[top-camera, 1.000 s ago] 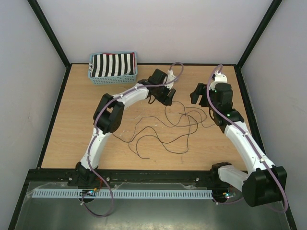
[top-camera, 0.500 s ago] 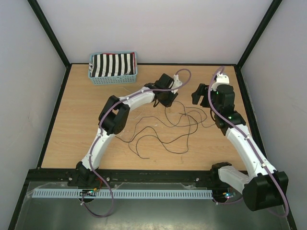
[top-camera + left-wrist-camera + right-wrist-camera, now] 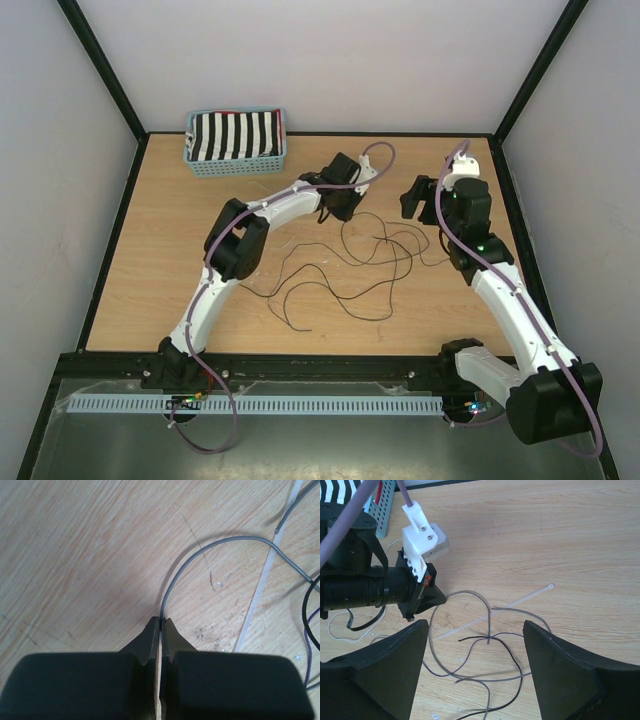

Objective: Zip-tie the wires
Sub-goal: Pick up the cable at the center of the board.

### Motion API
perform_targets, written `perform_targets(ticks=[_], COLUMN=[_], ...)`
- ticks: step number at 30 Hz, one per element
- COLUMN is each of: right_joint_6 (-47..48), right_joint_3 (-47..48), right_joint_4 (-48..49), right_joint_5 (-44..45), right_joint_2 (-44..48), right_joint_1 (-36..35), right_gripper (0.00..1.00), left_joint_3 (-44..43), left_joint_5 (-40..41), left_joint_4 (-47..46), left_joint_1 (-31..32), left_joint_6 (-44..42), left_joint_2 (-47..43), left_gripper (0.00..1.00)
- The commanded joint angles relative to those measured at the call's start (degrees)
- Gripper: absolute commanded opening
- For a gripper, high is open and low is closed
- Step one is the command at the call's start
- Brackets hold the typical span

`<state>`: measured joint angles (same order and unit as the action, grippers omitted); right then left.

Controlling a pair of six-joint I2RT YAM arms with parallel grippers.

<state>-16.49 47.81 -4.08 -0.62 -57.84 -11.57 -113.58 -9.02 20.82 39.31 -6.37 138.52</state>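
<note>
The thin, looping black and grey wires sprawl across the middle of the pale wooden worktop. The left gripper is pinched together on one grey strand, toward the far edge. The right gripper hovers with its jaws spread wide over a white plastic zip tie.

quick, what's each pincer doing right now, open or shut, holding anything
Left pincer: closed, pinching a grey wire at its tips.
Right pincer: open, holding nothing.

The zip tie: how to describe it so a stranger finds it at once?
On the wooden table, among the loose wires near the left gripper, lies the zip tie. Unlike the dark, curling wires, it is one straight, pale, flat strip.
</note>
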Motion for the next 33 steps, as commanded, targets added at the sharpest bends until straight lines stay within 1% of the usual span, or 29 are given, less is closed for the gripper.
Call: perform_targets(ticks=[1,3,7,11,13,14,19,22,26,30,33], right_joint_6=[-0.1,-1.4,-4.7,-6.7,-6.7,-6.4,-3.0,-2.5,-1.1,-0.1,-0.4], right_joint_3=[-1.0,-1.6,-2.6,-3.0,-2.8,-2.9,-2.2,-2.0,0.6,2.7,4.3], right_joint_4=[2.8,3.7,6.3,9.6,11.4,12.6,17.2,21.1,22.0,22.3,22.9], right_joint_5=[-1.0,-2.8,-7.0,-11.6,-12.2,-12.3,-10.7,-11.4,-11.4,-12.7,-14.5], right_joint_2=[0.5,0.1,-1.1,-3.3,-4.8,-5.8,-12.0,-14.6,-18.7,-23.7,-27.1], right_joint_1=[0.2,0.2,0.2,0.2,0.2,0.2,0.2,0.2,0.2,0.2,0.2], right_gripper=[0.87,0.87,0.87,0.97,1.00,0.99,1.00,0.99,1.00,0.93,0.82], left_joint_3=[0.7,1.2,5.4,8.5,10.3,11.2,14.3,14.9,15.7,16.2,16.4], left_joint_5=[0.3,1.2,3.4,4.5,4.3,4.0,2.9,2.2,1.6,1.2,0.9], left_joint_4=[2.1,1.3,-2.9,-5.4,-6.5,-7.2,-8.4,-8.5,-9.1,-9.6,-9.6], left_joint_1=[-0.2,-0.4,-0.4,-0.4,-0.4,-0.4,-0.4,-0.4,-0.3,-0.2,-0.1], left_joint_6=[4.0,6.2,9.0,10.7,11.0,11.1,11.1,11.0,11.4,11.6,11.7], left_joint_2=[-6.3,-9.6,-16.3,-21.5,-23.7,-24.8,-27.4,-27.9,-28.3,-28.8,-29.2], left_gripper=[0.00,0.00,0.00,0.00,0.00,0.00,0.00,0.00,0.00,0.00,0.00])
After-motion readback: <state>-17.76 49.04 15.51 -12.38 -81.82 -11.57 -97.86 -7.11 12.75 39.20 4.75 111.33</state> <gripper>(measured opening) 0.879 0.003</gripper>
